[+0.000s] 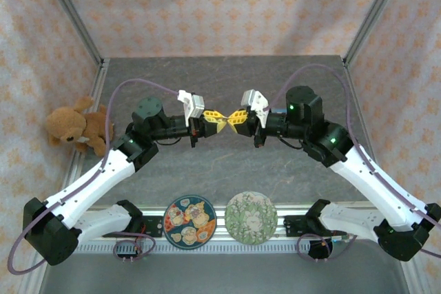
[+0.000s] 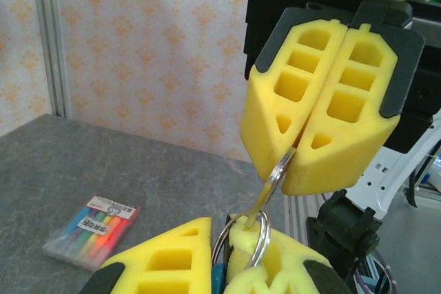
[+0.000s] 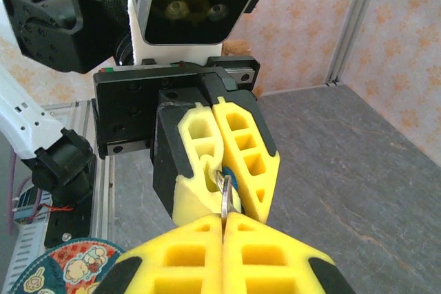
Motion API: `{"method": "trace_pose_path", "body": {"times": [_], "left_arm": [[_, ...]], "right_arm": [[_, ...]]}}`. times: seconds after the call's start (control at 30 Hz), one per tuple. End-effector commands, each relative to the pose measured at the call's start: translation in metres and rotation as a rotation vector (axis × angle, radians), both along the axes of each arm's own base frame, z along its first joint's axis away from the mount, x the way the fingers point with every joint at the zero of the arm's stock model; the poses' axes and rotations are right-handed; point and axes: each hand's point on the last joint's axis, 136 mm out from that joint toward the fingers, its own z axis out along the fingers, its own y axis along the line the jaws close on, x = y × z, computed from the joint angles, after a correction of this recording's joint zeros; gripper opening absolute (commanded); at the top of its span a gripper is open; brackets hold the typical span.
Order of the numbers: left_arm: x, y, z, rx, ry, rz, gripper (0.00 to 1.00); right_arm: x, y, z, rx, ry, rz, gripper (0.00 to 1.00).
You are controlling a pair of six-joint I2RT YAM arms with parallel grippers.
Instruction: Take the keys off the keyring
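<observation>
Both grippers meet above the middle of the table. My left gripper [image 1: 214, 119] [image 2: 222, 233] is shut on the silver keyring [image 2: 260, 242], with a teal key head [image 2: 219, 275] wedged between its yellow foam fingers. My right gripper [image 1: 236, 118] [image 3: 222, 217] faces it, shut on a silver key [image 2: 278, 175] that still passes through the ring. In the right wrist view the key [image 3: 224, 201] runs edge-on from my pads up to the ring held by the left gripper [image 3: 224, 187]. In the left wrist view the right gripper [image 2: 295, 161] hangs just above the ring.
A brown teddy bear [image 1: 76, 127] sits at the left edge of the table. Two round patterned plates [image 1: 190, 220] [image 1: 251, 216] lie near the arm bases. A pack of coloured markers [image 2: 89, 231] lies on the grey tabletop. Aluminium posts and papered walls enclose the table.
</observation>
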Motion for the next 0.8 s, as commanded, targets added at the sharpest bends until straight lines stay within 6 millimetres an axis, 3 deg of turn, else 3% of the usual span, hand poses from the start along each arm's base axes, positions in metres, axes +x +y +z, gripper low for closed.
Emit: {"method": "trace_pose_path", "body": {"times": [0.0,0.77], "left_arm": [[0.053,0.034,0.013,-0.004,-0.019,0.271,0.0],[0.079,0.038,0.02,-0.023,0.054,0.202,0.0]], "right_arm": [[-0.068,0.004,-0.017,-0.079,0.104,0.277,0.0],[-0.085,0.02,-0.011,-0.034,0.173,0.427,0.0]]}}
